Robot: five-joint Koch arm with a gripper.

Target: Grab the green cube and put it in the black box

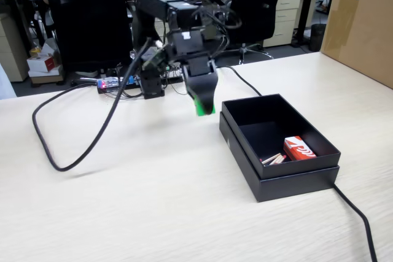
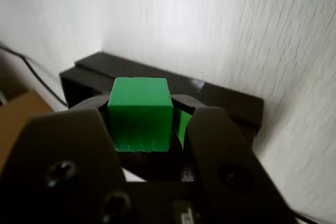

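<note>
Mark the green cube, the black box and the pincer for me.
green cube point(image 2: 140, 109): wrist view, front face.
black box point(image 1: 242, 140): fixed view, left inner wall.
pincer point(image 1: 203, 106): fixed view, green tips, shut on the cube.

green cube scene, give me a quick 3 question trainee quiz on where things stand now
1. True or false: the green cube lies on the table.
2. In the fixed view, the end effector is: A) inside the black box B) left of it, above the table C) behind the cardboard box.
3. Name the colour of the small carton in the black box.

Key: 1 false, it is held in the end effector; 2 B; 3 red and white.
</note>
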